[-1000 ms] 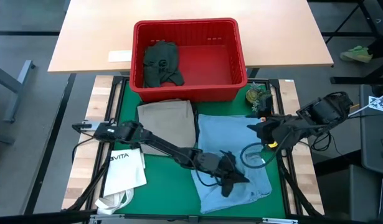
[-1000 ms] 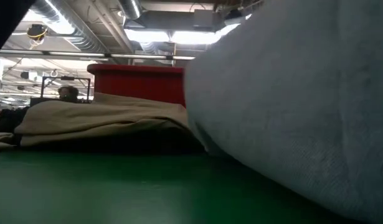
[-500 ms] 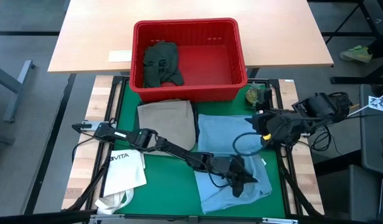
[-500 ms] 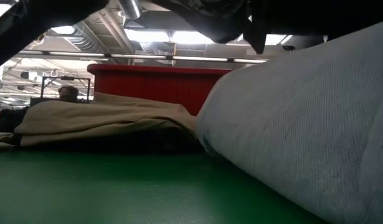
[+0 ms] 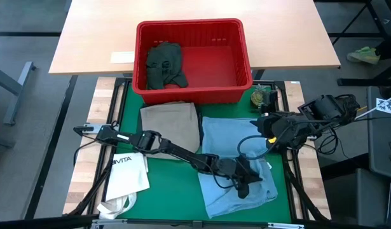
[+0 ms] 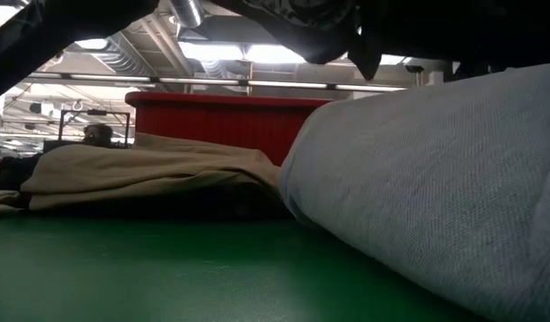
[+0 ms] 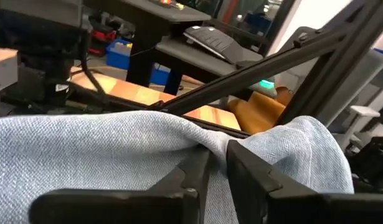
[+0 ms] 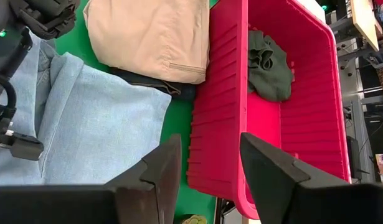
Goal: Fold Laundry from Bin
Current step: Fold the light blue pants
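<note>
— Where are the light jeans [image 5: 230, 149]?
— Spread on the green table [image 5: 166, 184], front right, just beside the tan trousers [image 5: 170, 121], which lie on a dark piece by the bin [image 5: 194, 28].
— And the bin?
— Behind them, with one green garment [image 5: 164, 63] in its left part.
— The left hand [image 5: 245, 186]?
— Low on the jeans; its fingers [image 7: 241, 163] stand barely apart with a fold of denim between them.
— The right hand [image 5: 262, 127]?
— Above the jeans' right edge, fingers spread, holding nothing.
— Anything else?
— A white tote [image 5: 128, 172] lies front left.
</note>
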`<state>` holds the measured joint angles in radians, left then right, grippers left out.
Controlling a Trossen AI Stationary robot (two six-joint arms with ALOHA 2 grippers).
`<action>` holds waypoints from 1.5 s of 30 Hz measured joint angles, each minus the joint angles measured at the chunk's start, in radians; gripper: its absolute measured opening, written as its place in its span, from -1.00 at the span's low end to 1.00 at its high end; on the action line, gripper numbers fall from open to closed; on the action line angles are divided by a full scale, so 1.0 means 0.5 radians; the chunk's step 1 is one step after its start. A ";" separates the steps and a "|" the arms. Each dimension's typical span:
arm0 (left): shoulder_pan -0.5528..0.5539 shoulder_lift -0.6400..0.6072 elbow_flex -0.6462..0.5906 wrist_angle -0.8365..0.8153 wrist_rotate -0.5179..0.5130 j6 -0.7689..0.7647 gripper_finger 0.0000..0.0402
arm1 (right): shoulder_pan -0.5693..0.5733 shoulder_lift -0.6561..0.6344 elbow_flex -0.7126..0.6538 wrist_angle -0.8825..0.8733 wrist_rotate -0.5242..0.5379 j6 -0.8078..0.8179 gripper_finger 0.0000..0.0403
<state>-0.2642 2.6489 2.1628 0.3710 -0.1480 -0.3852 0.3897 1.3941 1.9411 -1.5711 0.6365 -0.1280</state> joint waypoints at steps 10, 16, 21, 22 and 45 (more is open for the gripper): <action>-0.011 0.067 -0.004 0.025 0.109 0.061 -0.39 | 0.001 0.002 -0.001 0.001 0.000 0.077 -0.18; 0.034 0.067 -0.003 0.143 0.144 0.061 -0.10 | 0.001 0.002 -0.001 0.001 -0.001 0.205 -0.18; 0.109 0.011 -0.004 0.018 0.376 0.200 -0.05 | 0.006 0.000 -0.020 0.005 -0.205 0.460 -0.18; 0.130 -0.014 -0.004 -0.023 0.399 0.215 -0.07 | 0.007 0.000 -0.042 0.003 -0.273 0.503 -0.18; 0.246 -1.077 -0.002 -2.645 -0.126 0.668 -0.43 | 0.716 -0.618 -1.445 0.486 -0.308 2.072 -0.18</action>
<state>-0.1412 2.1103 2.1620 -0.9514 -0.2111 -0.0510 0.7478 1.0852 1.2188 -1.3281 0.4826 0.9081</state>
